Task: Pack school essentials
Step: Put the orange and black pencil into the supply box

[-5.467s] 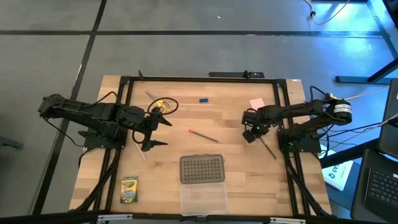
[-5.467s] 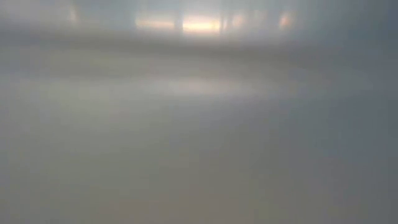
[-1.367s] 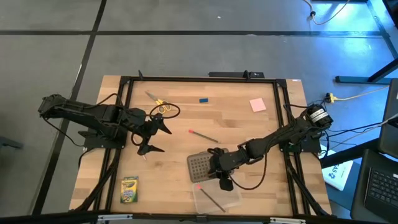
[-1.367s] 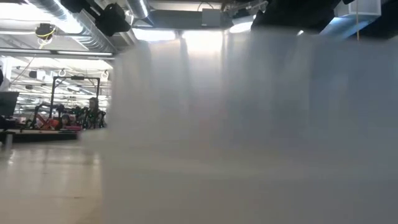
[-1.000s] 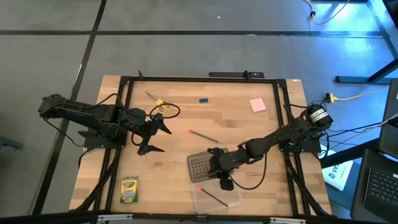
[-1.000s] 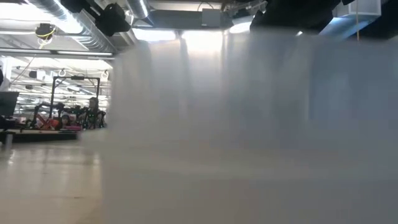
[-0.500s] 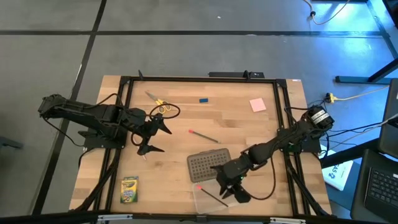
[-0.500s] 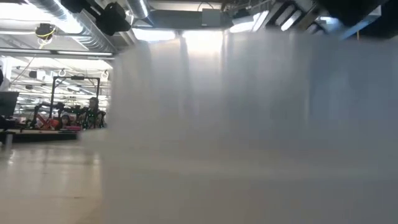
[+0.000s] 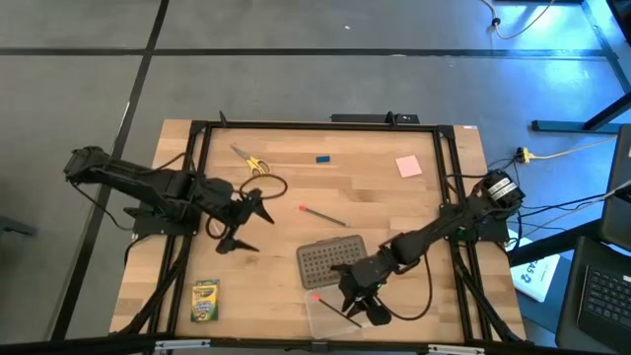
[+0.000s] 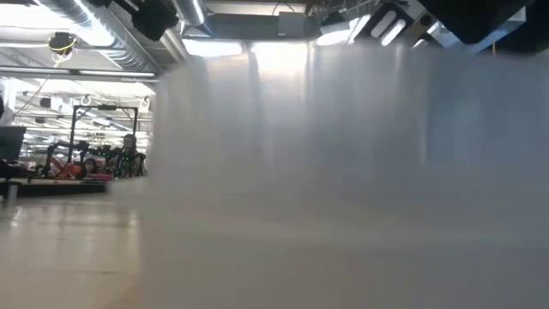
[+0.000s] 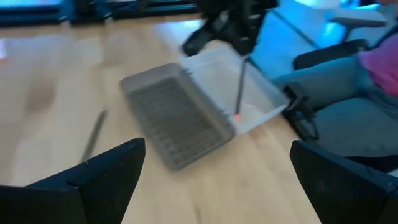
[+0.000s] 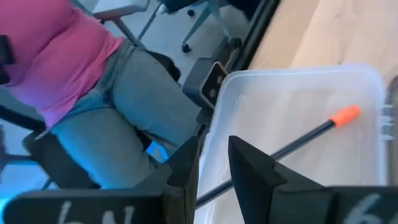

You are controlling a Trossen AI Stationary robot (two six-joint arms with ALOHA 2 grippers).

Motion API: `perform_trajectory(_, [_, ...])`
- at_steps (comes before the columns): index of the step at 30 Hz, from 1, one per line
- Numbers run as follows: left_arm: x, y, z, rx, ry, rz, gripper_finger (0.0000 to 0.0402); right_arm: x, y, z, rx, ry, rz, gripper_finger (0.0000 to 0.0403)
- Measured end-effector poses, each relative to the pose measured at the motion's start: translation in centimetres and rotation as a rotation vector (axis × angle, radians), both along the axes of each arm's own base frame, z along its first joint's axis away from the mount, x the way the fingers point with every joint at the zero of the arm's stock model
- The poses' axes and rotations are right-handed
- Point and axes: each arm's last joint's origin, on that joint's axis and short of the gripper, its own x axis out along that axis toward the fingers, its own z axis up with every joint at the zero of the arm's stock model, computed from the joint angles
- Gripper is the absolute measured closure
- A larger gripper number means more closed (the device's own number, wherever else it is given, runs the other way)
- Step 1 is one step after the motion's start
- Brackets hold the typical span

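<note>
R gripper [image 9: 361, 308] hung over the clear plastic case [image 9: 340, 318] at the table's [image 9: 414, 217] near edge, fingers [image 12: 249, 167] narrow w/ a small gap, nothing between them. Dark pencil w/ orange eraser tip [image 12: 311, 134] lay diagonally inside the case, below the fingers, apart from them. Grey dotted lid [image 9: 326, 260] sat tilted just beyond the case, touching its far edge.

L gripper [image 9: 242, 225] was wide open, empty, above the left-centre of the table, aimed toward the case & lid.

Other items on the wood: yellow-handled scissors [image 9: 250, 161] far-left, near a black cable loop; tiny blue eraser [image 9: 322, 158] at far centre; pink square pad [image 9: 408, 166] far-right; dark pencil w/ red eraser tip mid-table between L gripper & lid; green-yellow crayon box [image 9: 204, 301] near-left corner, well apart from the rest.

R wrist view: a seated person [image 12: 74, 81] in pink top & jeans beyond the table edge.

Low view mostly blurred out
</note>
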Motion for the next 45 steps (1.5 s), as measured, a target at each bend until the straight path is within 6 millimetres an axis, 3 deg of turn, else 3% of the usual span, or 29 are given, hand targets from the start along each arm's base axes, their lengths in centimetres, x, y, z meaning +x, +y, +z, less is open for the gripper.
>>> perform_trajectory(9, [2.5,-4.2,-2.2,0.037,0.004,-0.111,0.0005,-0.8,0.8,-0.3,-0.026,0.035,0.005,0.0313])
perform_trajectory(18, [4.6,-7.4,-4.6,0.04,-0.003,-0.185,0.0005,-2.8,3.4,-0.5,0.021,0.145,0.013,0.0313])
perform_trajectory(30, [5.1,-8.2,-5.3,0.057,-0.009,-0.179,0.0005,-4.8,6.7,-0.6,0.076,0.177,-0.081,0.0313])
perform_trajectory(40, [5.1,-8.1,-5.3,0.063,-0.011,-0.169,0.0005,-4.6,7.8,-4.1,0.056,0.259,-0.161,0.0313])
perform_trajectory(45, [5.1,-8.1,-5.3,0.063,-0.011,-0.169,0.0005,-4.7,7.8,-4.7,0.034,0.278,-0.164,0.0313])
